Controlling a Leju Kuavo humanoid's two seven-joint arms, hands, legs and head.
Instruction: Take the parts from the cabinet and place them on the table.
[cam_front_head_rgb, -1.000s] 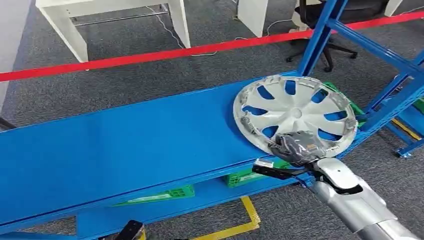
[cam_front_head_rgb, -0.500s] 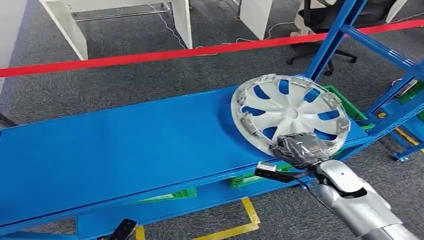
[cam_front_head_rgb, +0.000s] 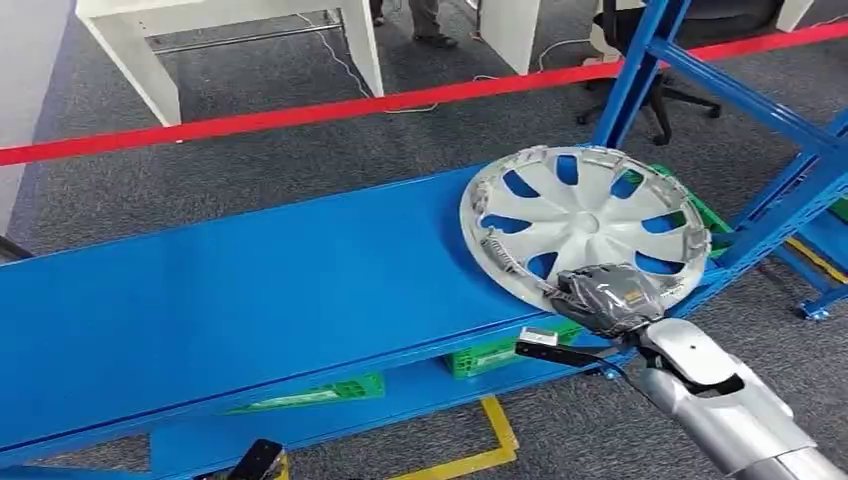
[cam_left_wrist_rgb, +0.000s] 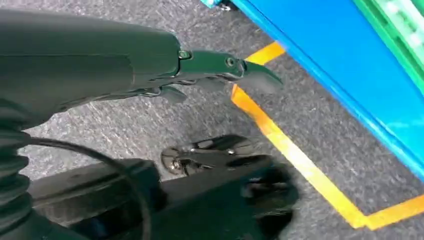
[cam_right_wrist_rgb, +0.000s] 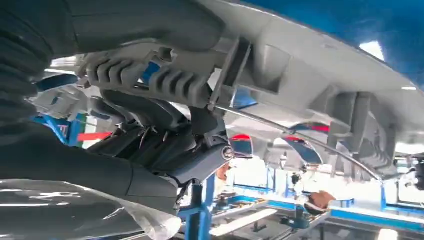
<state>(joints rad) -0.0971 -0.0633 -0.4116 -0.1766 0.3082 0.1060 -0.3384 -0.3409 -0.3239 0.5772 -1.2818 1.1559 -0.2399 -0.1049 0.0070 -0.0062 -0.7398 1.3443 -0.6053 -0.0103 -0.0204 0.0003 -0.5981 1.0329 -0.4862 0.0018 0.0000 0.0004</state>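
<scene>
A silver-grey hubcap (cam_front_head_rgb: 585, 222) with several spoke openings lies at the right end of the blue shelf (cam_front_head_rgb: 250, 290), its near rim over the shelf edge. My right hand (cam_front_head_rgb: 607, 298), wrapped in clear plastic, grips that near rim. In the right wrist view its dark fingers (cam_right_wrist_rgb: 150, 120) curl around the underside of the hubcap (cam_right_wrist_rgb: 320, 65), beside a wire retaining ring. My left hand (cam_left_wrist_rgb: 150, 65) hangs low over the grey carpet, fingers stretched out and holding nothing.
Blue rack uprights (cam_front_head_rgb: 630, 75) rise right behind the hubcap. Green bins (cam_front_head_rgb: 490, 352) sit on the lower shelf. A red barrier tape (cam_front_head_rgb: 300, 112) crosses the floor beyond, with white table legs (cam_front_head_rgb: 150, 70) and an office chair (cam_front_head_rgb: 665, 100). Yellow floor tape (cam_left_wrist_rgb: 295, 155) runs below.
The whole picture has shifted a little, so the camera moved. My right hand keeps its hold on the hubcap's near rim; the hubcap stays at the shelf's right end.
</scene>
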